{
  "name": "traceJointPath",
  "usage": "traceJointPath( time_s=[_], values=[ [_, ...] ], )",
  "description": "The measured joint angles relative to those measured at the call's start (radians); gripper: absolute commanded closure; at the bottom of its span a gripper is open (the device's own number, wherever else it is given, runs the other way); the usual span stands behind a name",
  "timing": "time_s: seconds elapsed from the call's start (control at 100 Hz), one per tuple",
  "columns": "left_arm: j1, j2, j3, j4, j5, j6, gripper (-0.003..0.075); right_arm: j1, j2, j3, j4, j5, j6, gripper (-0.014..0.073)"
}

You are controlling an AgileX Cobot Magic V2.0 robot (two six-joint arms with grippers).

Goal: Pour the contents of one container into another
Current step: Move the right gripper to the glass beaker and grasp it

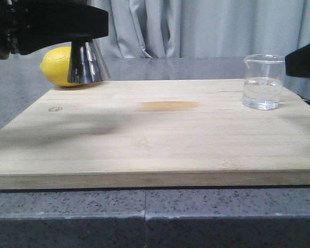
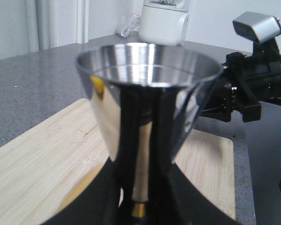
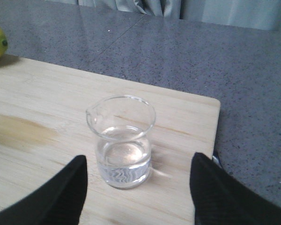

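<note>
A kitchen: speckled grey stone worktop (image 1: 67,214), wooden chopping board (image 1: 155,139), lemon (image 1: 56,64), white blender base (image 2: 163,23)

Board (image 1: 155,134): is lying across the middle and lower frame of the front view, on the counter (image 1: 144,217), which is showing below and behind it.
Beaker (image 1: 263,82): is standing upright on the board at the right of the frame, near the board's far right corner; liquid is being held in its lower part.
Jigger (image 1: 88,63): is being held at the upper left of the frame, lifted above the board's far left corner.
Lemon (image 1: 59,66): is lying at the upper left, behind the jigger, at the board's far edge.
Left gripper (image 1: 82,26): is placed along the top left, around the jigger.
Right gripper (image 3: 138,187): is placed at the right edge, its fingers open towards the beaker, apart from it.
Curtain (image 1: 206,28): is hanging across the top, behind the counter.
</note>
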Motion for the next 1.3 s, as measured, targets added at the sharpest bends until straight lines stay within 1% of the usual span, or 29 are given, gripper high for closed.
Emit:
traceJointPath(
  time_s=[0.12, 0.27, 0.41, 0.6, 1.01, 1.3],
  values=[
    [0.0, 0.0, -0.001, 0.004, 0.0, -0.002, 0.0739, 0.009, 0.088, 0.0, 0.0, -0.079, 0.0, 0.0155],
    [0.0, 0.0, -0.001, 0.012, 0.0, -0.004, 0.0739, 0.052, 0.167, 0.001, 0.0, -0.18, 0.0, 0.0155],
    [0.0, 0.0, -0.001, 0.017, 0.0, -0.004, 0.0739, 0.069, 0.22, 0.001, -0.002, -0.239, 0.0, 0.0155],
    [0.0, 0.0, -0.001, 0.028, 0.0, -0.007, 0.0739, 0.069, 0.252, 0.001, -0.002, -0.286, 0.0, 0.0155],
    [0.0, 0.0, -0.001, 0.034, 0.0, -0.011, 0.0739, 0.069, 0.274, 0.001, -0.002, -0.324, 0.0, 0.0155],
    [0.0, 0.0, -0.001, 0.037, 0.0, -0.013, 0.0739, 0.069, 0.369, 0.001, -0.002, -0.44, -0.001, 0.0156]
  ],
)
